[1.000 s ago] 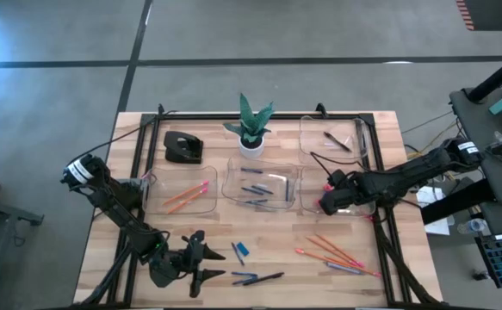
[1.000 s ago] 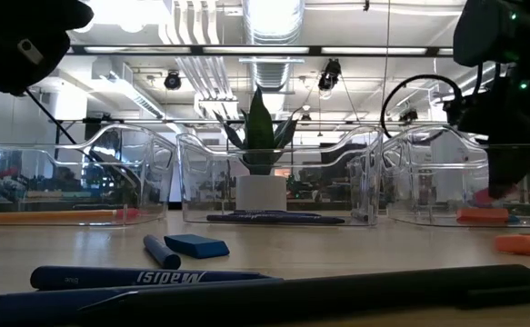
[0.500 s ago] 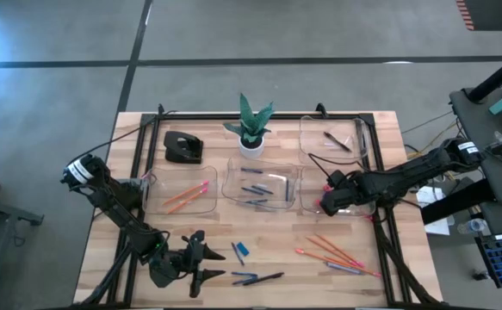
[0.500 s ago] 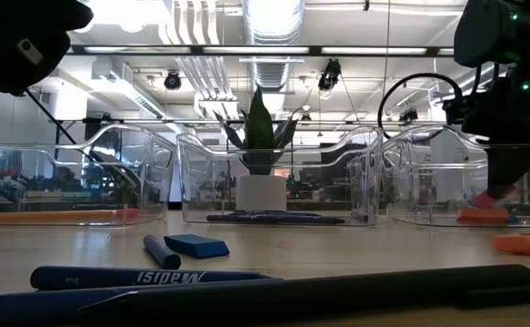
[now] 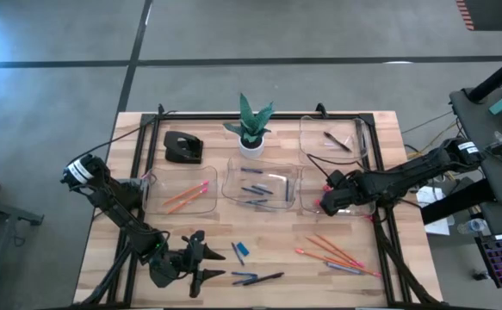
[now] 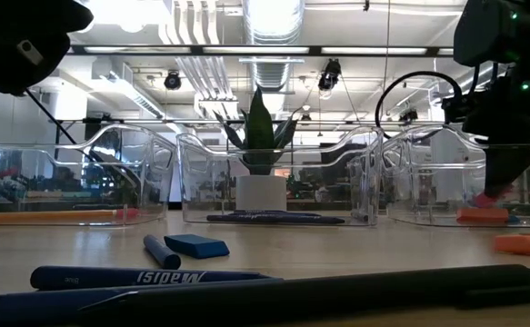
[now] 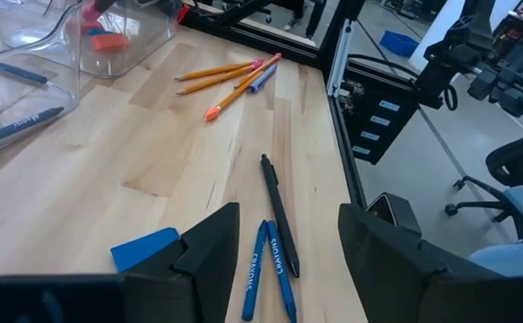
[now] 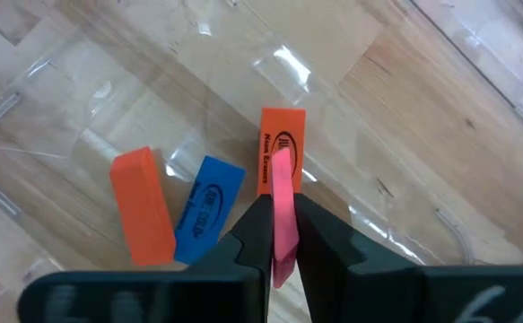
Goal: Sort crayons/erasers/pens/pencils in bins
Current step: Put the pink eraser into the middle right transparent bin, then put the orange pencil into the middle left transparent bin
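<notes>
Change since a second ago: none of note; both arms stay where they were.

Left gripper [image 5: 206, 262]: held well above the near-left of the counter [image 5: 276, 241], jaws apart, empty; blue eraser [image 7: 144, 248], three blue crayons [image 7: 265, 269] and a black pen [image 7: 277, 212] lie just ahead of it.

Left bin [image 5: 151, 200]: orange pencils [image 5: 186, 196].

Middle bin [image 5: 233, 191]: blue sticks.

Right near bin [image 8: 28, 108]: two orange erasers [image 8: 142, 216] and one blue.

Right gripper [image 8: 280, 235]: reaching leftward over that bin, jaws clamped on a pink eraser [image 8: 282, 202], upright above the others.

Loose pencils [image 5: 332, 252]: near right.
</notes>
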